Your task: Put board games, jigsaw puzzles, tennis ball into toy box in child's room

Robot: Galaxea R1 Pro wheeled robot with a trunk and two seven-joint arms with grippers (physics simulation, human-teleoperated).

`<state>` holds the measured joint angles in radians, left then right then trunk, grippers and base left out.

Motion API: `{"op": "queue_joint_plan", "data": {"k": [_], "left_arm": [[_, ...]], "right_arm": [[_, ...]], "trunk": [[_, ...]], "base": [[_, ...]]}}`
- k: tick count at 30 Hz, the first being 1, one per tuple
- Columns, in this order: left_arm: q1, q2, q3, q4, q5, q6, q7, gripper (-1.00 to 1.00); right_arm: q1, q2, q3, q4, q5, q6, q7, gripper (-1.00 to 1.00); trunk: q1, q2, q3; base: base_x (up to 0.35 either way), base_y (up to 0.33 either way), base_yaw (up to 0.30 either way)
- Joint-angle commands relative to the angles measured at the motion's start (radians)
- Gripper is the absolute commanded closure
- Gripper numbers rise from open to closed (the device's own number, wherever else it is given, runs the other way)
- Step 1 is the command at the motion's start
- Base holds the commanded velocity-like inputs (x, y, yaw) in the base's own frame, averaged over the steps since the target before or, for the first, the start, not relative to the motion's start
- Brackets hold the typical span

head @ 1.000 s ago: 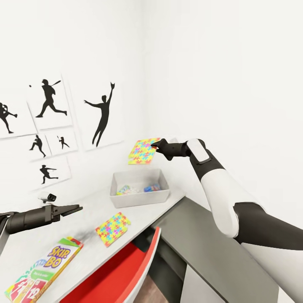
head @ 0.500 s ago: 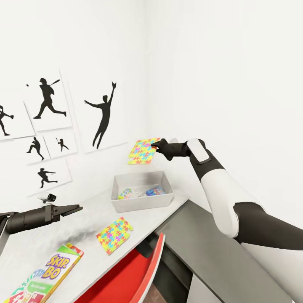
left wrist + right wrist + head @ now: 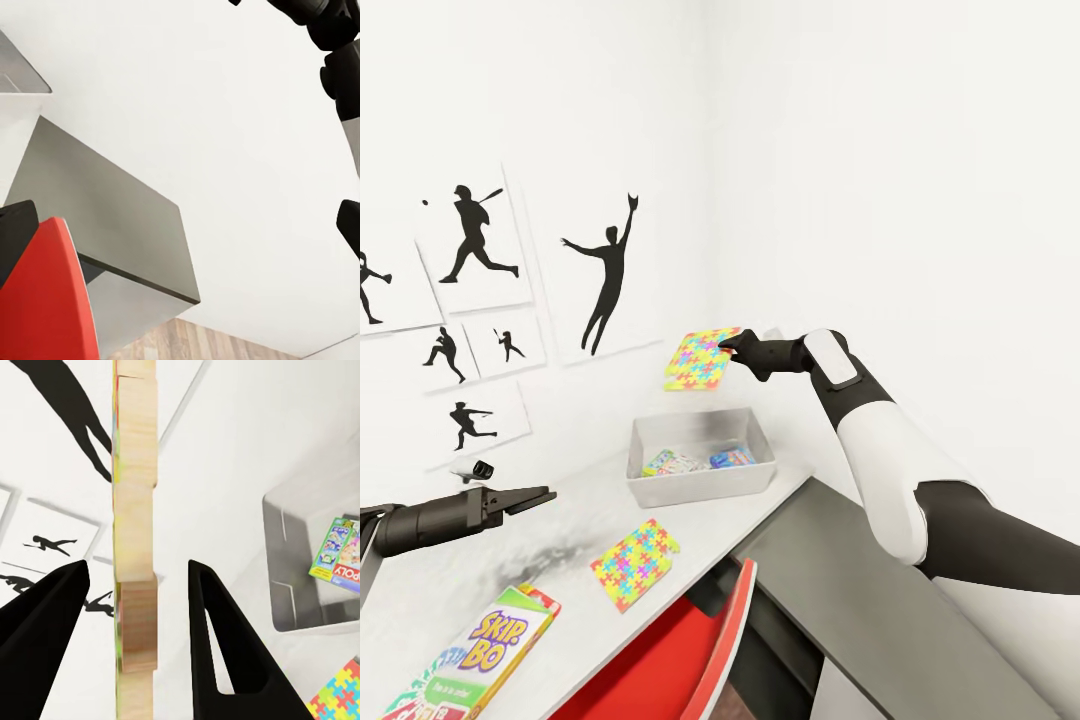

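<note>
My right gripper (image 3: 728, 348) is shut on one jigsaw puzzle (image 3: 700, 360), holding it on edge in the air above the far side of the toy box (image 3: 700, 487). In the right wrist view that puzzle (image 3: 135, 547) stands edge-on between the fingers. Two board games (image 3: 675, 463) lie inside the box (image 3: 300, 577). The other jigsaw puzzle (image 3: 635, 563) lies flat on the table (image 3: 560, 540), and the Skip-Bo board game (image 3: 490, 650) lies nearer me. My left gripper (image 3: 545, 494) hovers open over the table's left part, holding nothing. The tennis ball and the bed are out of view.
A red chair (image 3: 660, 660) is tucked under the table's front edge. The lower dark grey cabinet (image 3: 880, 590) joins the table on the right, under my right arm. White walls with black baseball silhouettes (image 3: 600, 270) close the corner behind the box.
The head view has shifted slightly, so the table's things sit a little further right in the picture. Both arms and the held puzzle stay as they were.
</note>
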<state>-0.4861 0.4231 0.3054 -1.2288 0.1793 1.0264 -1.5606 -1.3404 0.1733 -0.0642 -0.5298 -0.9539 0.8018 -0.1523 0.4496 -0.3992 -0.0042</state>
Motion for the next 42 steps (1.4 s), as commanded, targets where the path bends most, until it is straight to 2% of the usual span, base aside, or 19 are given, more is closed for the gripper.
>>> {"op": "queue_joint_plan", "data": {"k": [1,30,42], "left_arm": [[0.0,0.0,0.0,0.0,0.0,0.011,-0.004,-1.0],[0.0,0.0,0.0,0.0,0.0,0.011,-0.004,-1.0],[0.0,0.003,0.004,0.0,0.001,0.011,-0.01,-1.0]], "right_arm": [[0.0,0.001,-0.006,-0.001,-0.01,0.004,-0.01,1.0],[0.0,0.001,-0.006,-0.001,-0.01,0.004,-0.011,1.0],[0.0,0.001,-0.006,-0.001,-0.012,0.012,-0.014,1.0]], "trunk": [[0.0,-0.001,-0.001],[0.0,-0.001,-0.001],[0.0,-0.001,-0.017]], "base": [[0.004,0.003,0.0],[0.026,-0.012,0.0],[0.0,0.0,0.055]]}}
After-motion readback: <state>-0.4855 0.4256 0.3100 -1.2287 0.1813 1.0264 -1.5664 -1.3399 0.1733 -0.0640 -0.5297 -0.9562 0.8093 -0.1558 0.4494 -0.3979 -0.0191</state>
